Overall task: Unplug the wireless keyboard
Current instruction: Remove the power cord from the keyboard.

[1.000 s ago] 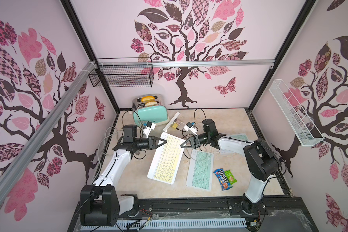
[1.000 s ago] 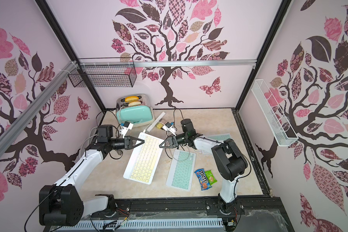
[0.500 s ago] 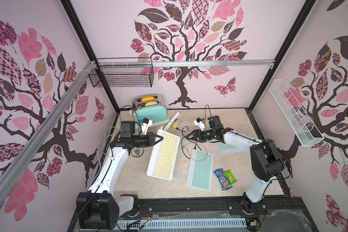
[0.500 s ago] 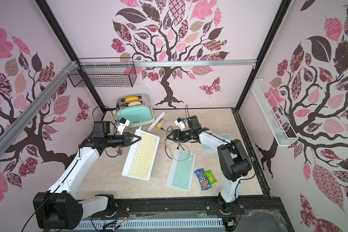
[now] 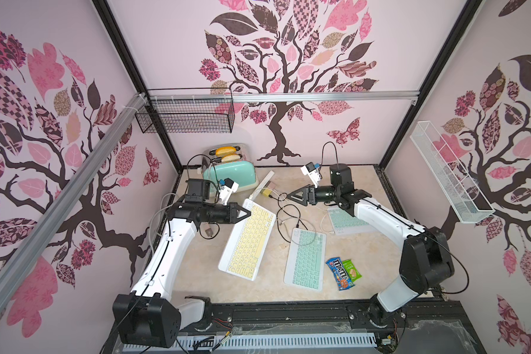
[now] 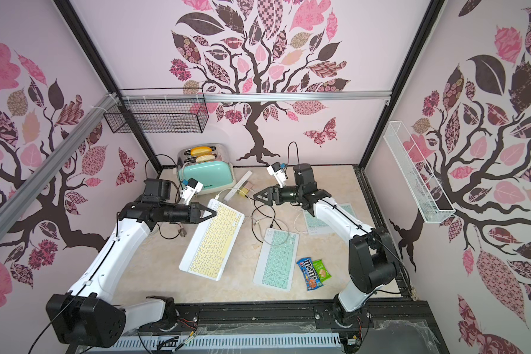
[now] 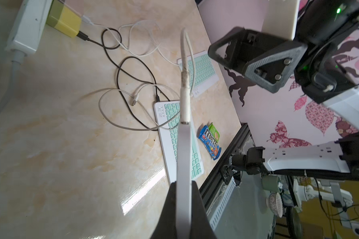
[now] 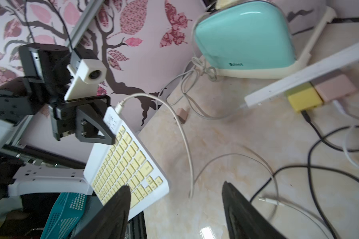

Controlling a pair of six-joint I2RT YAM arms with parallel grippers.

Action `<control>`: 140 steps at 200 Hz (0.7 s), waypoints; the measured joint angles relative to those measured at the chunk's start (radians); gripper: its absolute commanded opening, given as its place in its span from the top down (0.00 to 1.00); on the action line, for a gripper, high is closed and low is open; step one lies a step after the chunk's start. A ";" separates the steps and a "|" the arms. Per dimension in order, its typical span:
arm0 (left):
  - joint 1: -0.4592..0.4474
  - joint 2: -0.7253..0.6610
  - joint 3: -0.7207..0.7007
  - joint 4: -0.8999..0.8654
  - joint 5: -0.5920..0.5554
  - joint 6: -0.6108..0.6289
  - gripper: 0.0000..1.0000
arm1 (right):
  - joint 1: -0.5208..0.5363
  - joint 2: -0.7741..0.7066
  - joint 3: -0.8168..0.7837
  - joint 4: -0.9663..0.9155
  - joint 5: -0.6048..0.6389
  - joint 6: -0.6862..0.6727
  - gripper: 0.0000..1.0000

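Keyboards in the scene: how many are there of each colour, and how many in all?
Yellow keyboard: 1
Mint-green, the middle keyboard and the keyboard under the right arm: 2
Total: 3

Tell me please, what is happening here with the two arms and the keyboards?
The left gripper is shut on the far edge of the yellow keyboard and holds it. A white cable is plugged into that same edge, so the keyboard is not yet unplugged. The right gripper is open and empty, a little apart from the keyboard, with nothing between its jaws.
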State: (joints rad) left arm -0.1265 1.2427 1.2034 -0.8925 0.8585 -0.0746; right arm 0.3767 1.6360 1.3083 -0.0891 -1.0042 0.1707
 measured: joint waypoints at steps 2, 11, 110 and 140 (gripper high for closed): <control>-0.004 0.000 0.005 -0.004 0.002 0.007 1.00 | 0.001 0.005 0.011 0.000 -0.008 -0.004 0.30; -0.021 0.000 0.023 -0.017 0.012 0.032 1.00 | 0.006 0.030 0.069 0.002 -0.056 -0.018 0.31; -0.043 0.077 0.099 -0.083 0.082 0.270 1.00 | 0.153 0.135 0.167 0.010 -0.330 -0.027 0.35; -0.043 0.091 0.104 -0.118 0.113 0.337 1.00 | 0.153 0.147 0.166 0.039 -0.351 0.004 0.36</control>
State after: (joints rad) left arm -0.1699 1.3334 1.3071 -1.0103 0.9710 0.2626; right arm 0.5293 1.7828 1.4746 -0.0505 -1.3548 0.1745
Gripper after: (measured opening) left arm 0.080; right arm 0.654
